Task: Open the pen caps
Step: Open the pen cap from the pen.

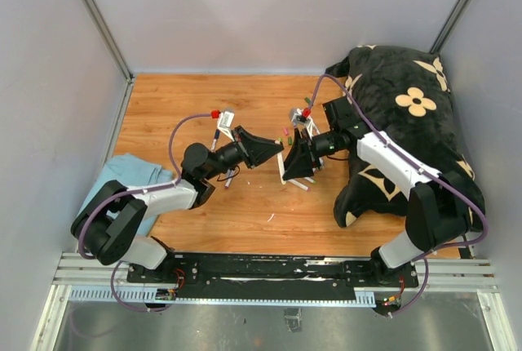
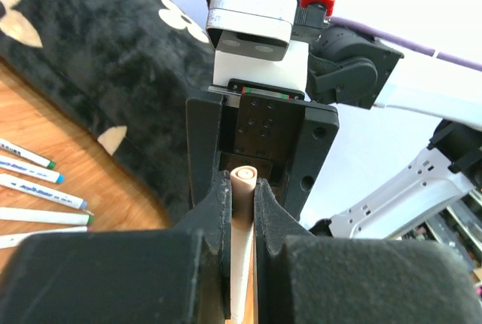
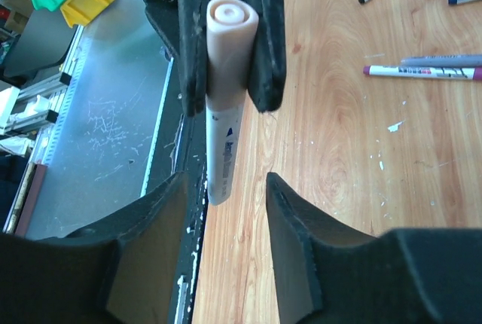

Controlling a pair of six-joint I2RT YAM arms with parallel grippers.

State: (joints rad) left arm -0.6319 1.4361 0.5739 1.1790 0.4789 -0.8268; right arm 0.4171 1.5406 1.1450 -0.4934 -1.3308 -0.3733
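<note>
Shows both arms meeting tip to tip above the middle of the worktop (image 1: 188, 98). Finds the left gripper (image 2: 242, 196) pressed together on a peach pen cap (image 3: 230, 38), with one finger (image 2: 213, 222) on each side and the cap's round end standing clear of the fingertips. Continues below the cap as a white printed barrel (image 3: 221, 151), roughly upright and hanging free of the wood. Presents the right gripper (image 3: 226, 188) with its jaws apart, the barrel's lower end showing in the gap between them and, as far as can be told, touching neither finger. Includes several capped pens (image 3: 422, 71) lying flat around the middle of the worktop, well apart from every edge. Includes also a few loose caps (image 1: 286, 132) just past the grippers toward the far edge, too small to count. Fills the right edge up to the far right corner with a black flower-patterned cushion (image 1: 400, 131). Sets a pale blue cloth (image 1: 134, 175) against the left edge, beside the left arm.
</note>
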